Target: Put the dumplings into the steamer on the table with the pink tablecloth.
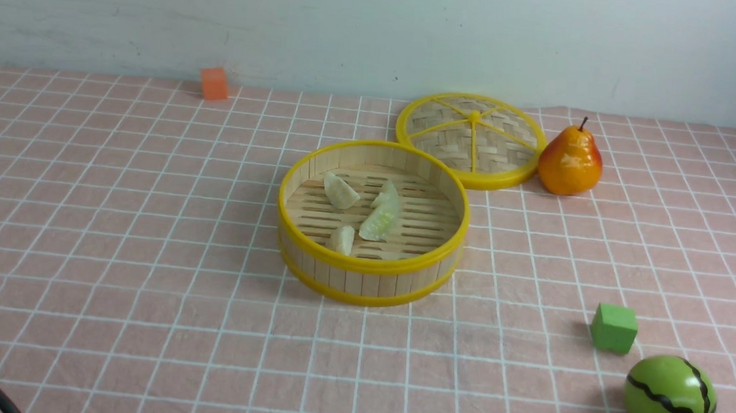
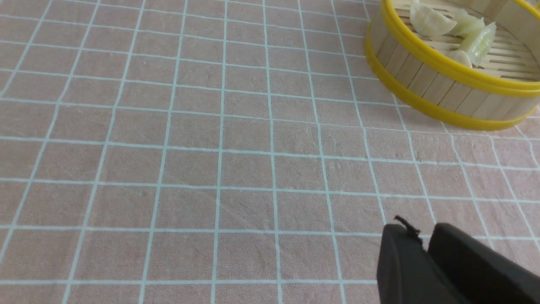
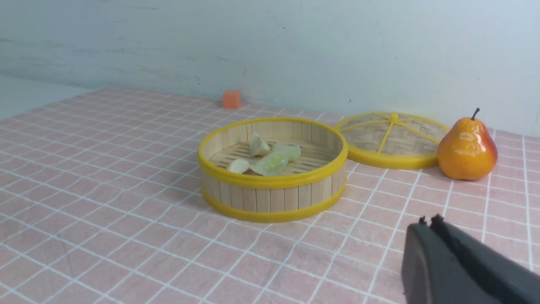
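Four dumplings [image 1: 367, 213] lie in the steamer [image 1: 369, 269], so we judge both tools, left [image 2: 424, 245] part open and right [image 3: 427, 221] closed, empty, set aside.

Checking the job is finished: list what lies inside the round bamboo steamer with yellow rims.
Inside the round bamboo steamer with yellow rims, four pale crescent dumplings lie on the slatted floor. The near wall hides a strip of that floor.
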Available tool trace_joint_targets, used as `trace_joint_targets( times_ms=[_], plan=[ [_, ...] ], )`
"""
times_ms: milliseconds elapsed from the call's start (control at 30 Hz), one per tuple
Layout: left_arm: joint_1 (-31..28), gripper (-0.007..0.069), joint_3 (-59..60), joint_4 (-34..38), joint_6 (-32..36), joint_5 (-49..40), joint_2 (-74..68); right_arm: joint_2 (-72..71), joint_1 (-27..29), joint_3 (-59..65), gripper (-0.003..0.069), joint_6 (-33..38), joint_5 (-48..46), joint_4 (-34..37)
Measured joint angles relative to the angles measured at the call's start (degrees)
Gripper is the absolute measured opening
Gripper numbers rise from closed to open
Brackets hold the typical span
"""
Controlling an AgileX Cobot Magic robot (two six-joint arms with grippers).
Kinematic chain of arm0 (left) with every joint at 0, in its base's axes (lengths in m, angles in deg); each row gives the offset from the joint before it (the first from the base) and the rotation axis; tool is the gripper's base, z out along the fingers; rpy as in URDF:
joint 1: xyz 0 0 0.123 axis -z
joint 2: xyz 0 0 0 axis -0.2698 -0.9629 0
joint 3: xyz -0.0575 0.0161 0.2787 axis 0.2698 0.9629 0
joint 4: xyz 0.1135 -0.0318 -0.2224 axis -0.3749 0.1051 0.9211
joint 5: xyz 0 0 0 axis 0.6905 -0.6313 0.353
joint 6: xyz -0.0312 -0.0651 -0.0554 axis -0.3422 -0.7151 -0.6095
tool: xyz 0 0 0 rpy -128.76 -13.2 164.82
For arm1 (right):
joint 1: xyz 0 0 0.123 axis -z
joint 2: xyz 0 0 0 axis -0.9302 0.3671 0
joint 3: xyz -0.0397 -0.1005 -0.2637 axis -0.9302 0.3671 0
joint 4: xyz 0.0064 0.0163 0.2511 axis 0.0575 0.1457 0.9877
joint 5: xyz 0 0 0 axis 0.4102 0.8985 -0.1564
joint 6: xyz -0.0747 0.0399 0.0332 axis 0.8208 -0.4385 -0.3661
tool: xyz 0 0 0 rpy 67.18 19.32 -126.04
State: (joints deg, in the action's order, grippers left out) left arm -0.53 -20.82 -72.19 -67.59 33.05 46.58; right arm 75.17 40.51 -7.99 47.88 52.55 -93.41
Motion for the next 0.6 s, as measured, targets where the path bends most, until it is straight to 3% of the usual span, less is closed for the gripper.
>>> trace_joint_targets(
  times_ms=[233, 400, 500, 600],
  plan=[
    [0.0, 0.0092, 0.0, 0.0, 0.0, -0.6, -0.1, 0.33, 0.0, 0.0, -0.001, 0.0, -7.78, 0.0],
    [0.0, 0.0099, 0.0, 0.0, 0.0, -0.79, -0.1, -0.2, 0.56, 2.9, -0.001, 0.0, -8.27, -0.51],
    [0.0, 0.0102, 0.0, 0.0, 0.0, -0.85, -0.1, -0.23, 2.92, 5.67, -0.0008, 0.0, -5.84, 0.3],
    [0.0, 0.0108, 0.0, 0.0, 0.0, -0.9, -0.1, -0.23, 11.29, 9.8, -0.0005, 0.0, -1.03, 4.22]
  ],
)
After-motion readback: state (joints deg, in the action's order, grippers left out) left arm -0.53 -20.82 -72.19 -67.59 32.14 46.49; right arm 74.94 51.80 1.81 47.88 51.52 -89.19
